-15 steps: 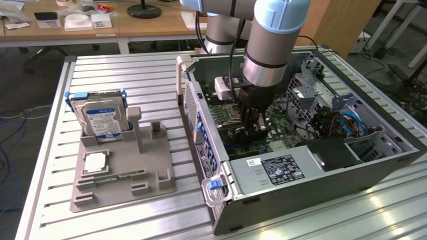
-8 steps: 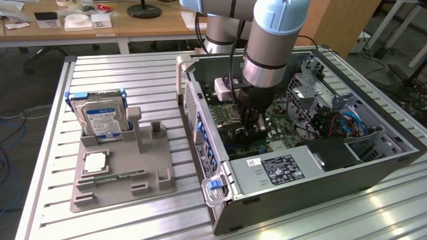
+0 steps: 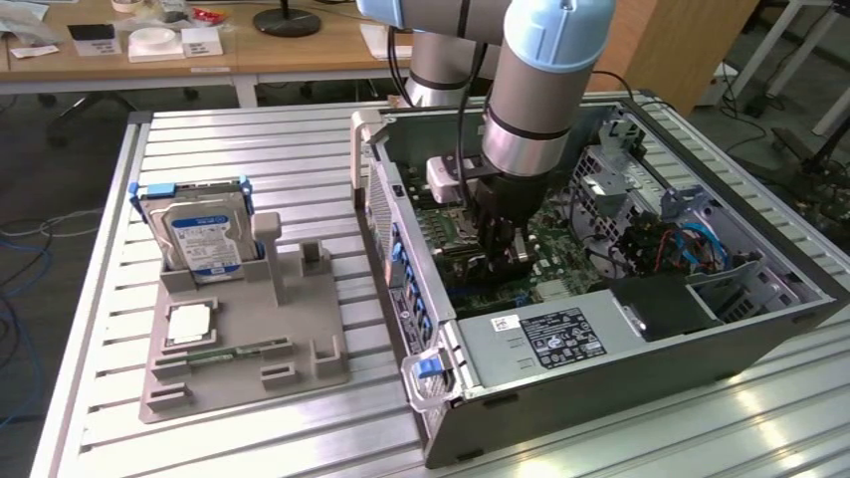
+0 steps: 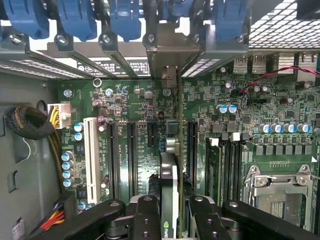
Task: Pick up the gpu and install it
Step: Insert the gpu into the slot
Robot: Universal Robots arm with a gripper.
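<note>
Gripper [image 4: 169, 210] fingers [image 4: 145, 212] clamped on the gpu [image 4: 169, 187], held edge-on just over a slot on the motherboard [image 4: 135, 100], its silver bracket [image 4: 167, 52] up at the rear slot covers [image 4: 75, 20]. To seat it well, I'd judge: keep the card square to the slot, press straight in, mind the memory sticks [image 4: 215, 167] just beside. The exterior view adds the arm [image 3: 538, 90] reaching into the open computer case [image 3: 664, 299], and the hard drive [image 3: 199, 234] parked on the gray holder [image 3: 246, 339] at that view's left.

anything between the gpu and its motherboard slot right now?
Nothing visible. The claw holds the gpu edge-on just above the motherboard, its bracket end at the rear slot opening; the slots beside it look bare.
</note>
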